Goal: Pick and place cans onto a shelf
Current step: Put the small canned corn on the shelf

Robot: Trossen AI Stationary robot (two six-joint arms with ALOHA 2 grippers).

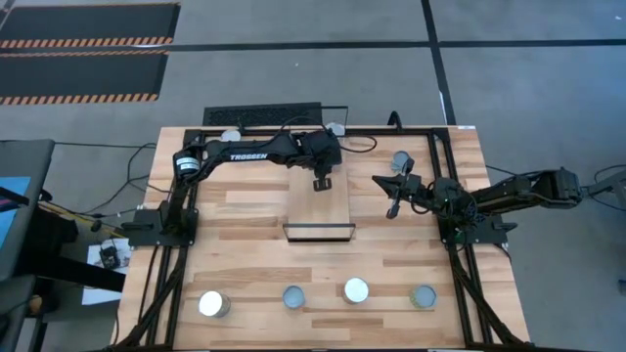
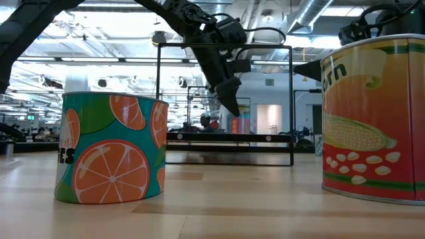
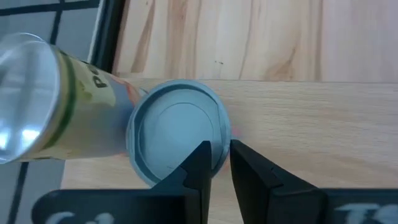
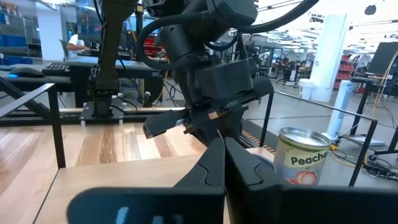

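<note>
Left fingers [image 1: 321, 184] slightly open and empty, over the shelf's [image 1: 318, 213] far end. Four cans [image 1: 355, 290] wait along the near desk [image 1: 245, 205] edge. Right fingers [image 1: 393, 208] clenched, near the shelf. Best to open wide before reaching down.

Hidden or cut-off items, placed against the light wooden shelf board on its black frame [image 1: 318, 207]:

- Corn-labelled red and yellow can [image 2: 375, 119], nearer the camera than the shelf: cut by the low view's right edge; lid seen only edge-on.
- Orange-slice teal can [image 2: 111, 147]: lettering at its left side cut off by the can's curve, unreadable.
- Silver-topped pale-labelled can standing upright at the shelf's edge: label only partly legible, cut by the picture's edge.
- Blue-grey-lidded can [image 3: 177, 127]: sides hidden beneath its lid.
- Far end of the shelf: hidden under the left arm's dark gripper [image 1: 321, 183].
</note>
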